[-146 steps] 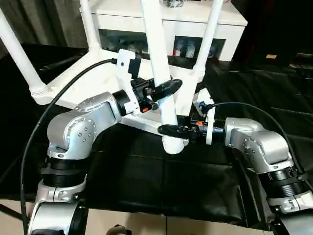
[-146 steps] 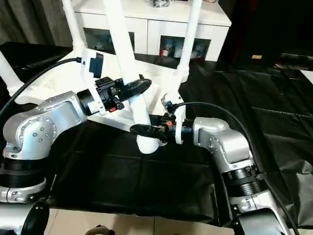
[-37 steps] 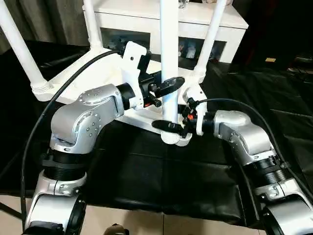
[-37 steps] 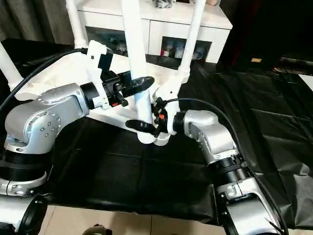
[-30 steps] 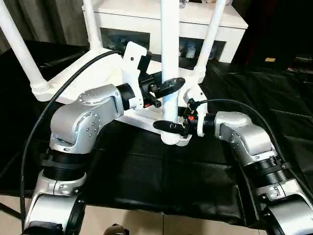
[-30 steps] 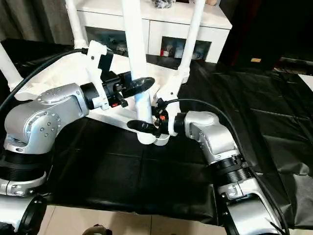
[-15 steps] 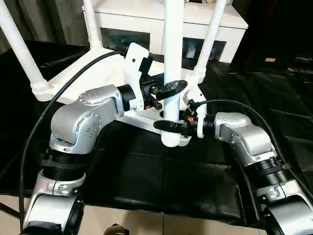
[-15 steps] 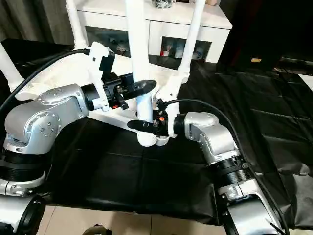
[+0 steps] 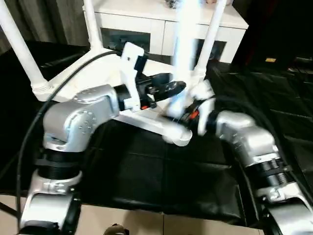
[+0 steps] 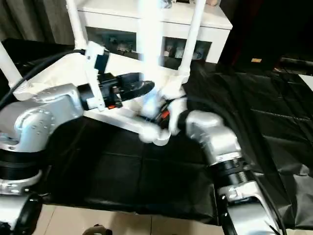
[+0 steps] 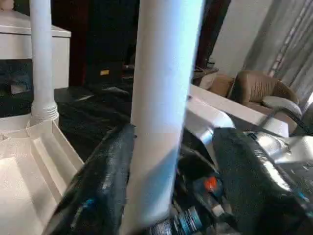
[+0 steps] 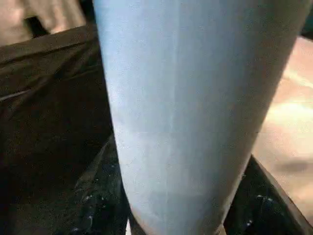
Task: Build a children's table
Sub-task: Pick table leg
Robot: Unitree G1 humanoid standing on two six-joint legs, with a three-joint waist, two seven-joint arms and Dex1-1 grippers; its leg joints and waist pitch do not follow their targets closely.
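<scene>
The children's table lies upside down: a white tabletop (image 9: 98, 73) with three white legs (image 9: 19, 49) standing in its other corner sockets. A fourth leg (image 9: 185, 39) is held with its lower end beside the near corner socket (image 9: 177, 136), leaning a little to the right and blurred by motion. My left gripper (image 9: 173, 90) straddles this leg partway up; in the left wrist view its fingers (image 11: 105, 181) stand open, with a gap on one side of the leg (image 11: 164, 98). My right gripper (image 9: 188, 113) sits lower, just above the socket, with its black fingers (image 12: 98, 196) pressed against both sides of the leg (image 12: 186, 98).
A white glass-doored cabinet (image 9: 146, 19) stands close behind the tabletop. A black sheet (image 9: 161, 181) covers the work surface, and its front edge drops to a light floor. A brown armchair (image 11: 254, 83) is off to the side.
The near leg has tipped from upright towards the right. My left gripper's fingers have spread wider around it. Both forearms have shifted.
</scene>
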